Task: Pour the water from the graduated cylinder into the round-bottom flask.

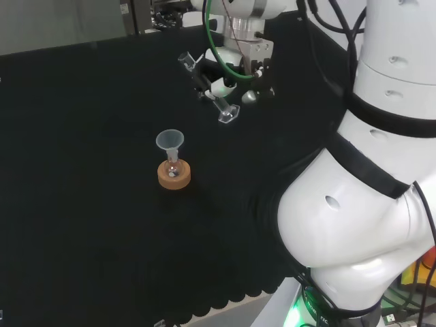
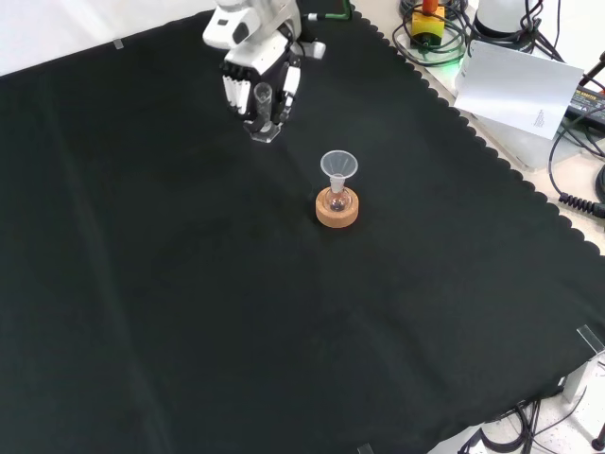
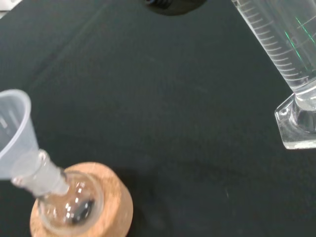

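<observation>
A clear graduated cylinder (image 1: 208, 90) hangs tilted above the cloth in the head view, its mouth up and to the left and its hexagonal foot (image 1: 229, 114) low. The hand (image 1: 228, 85) is curled round its middle. In the front view the hand (image 2: 257, 80) grips the cylinder (image 2: 263, 102) at the top, up and to the left of the flask. A small round-bottom flask (image 1: 172, 168) sits on a cork ring (image 1: 174, 178) with a plastic funnel (image 1: 169, 141) in its neck. The wrist view shows the cylinder (image 3: 289, 47), funnel (image 3: 12, 131), flask (image 3: 69, 202) and cork ring (image 3: 111, 197).
The arm's white links (image 1: 368, 184) stand at the right of the head view. The cloth's scalloped edge (image 2: 492, 156) runs down the right of the front view, with a sheet of paper (image 2: 515, 85) and cables (image 2: 577, 189) beyond it.
</observation>
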Motion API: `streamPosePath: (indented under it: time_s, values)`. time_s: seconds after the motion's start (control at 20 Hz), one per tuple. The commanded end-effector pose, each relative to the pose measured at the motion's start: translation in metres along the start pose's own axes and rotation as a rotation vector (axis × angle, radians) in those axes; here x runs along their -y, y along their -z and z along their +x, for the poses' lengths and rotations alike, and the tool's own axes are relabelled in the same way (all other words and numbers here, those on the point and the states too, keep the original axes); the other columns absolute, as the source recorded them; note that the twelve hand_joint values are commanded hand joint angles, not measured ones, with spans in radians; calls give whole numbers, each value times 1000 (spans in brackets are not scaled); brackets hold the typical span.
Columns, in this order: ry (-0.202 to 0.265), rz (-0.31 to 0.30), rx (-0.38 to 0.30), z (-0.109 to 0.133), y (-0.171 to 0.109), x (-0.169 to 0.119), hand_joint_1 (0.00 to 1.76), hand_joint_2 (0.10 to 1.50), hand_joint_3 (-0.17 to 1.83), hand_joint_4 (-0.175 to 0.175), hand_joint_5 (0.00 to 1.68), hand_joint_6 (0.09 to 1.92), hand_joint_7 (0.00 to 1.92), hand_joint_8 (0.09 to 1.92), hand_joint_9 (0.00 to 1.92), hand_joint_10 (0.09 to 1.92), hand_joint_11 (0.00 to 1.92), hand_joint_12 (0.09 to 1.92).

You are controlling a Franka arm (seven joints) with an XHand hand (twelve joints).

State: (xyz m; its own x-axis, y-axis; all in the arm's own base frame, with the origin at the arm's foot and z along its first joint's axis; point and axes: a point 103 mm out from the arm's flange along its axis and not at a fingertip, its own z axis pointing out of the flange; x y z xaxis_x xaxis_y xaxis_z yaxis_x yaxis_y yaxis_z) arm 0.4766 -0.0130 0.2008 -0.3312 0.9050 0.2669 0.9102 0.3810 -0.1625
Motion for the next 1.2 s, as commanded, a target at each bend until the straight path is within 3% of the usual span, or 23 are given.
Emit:
streamPosePath:
  time_s: [0.05,0.7,1.2]
  values:
    - [-22,72,32,3,1,43,1143,1155,-3,-175,912,1103,1130,490,1392,87,1203,820]
    - [-69,318,189,17,-22,86,1143,1153,-3,-175,916,1099,1144,479,1394,87,1202,812]
    - [-83,456,275,19,-33,107,1144,1150,-4,-173,922,1091,1157,470,1403,87,1207,809]
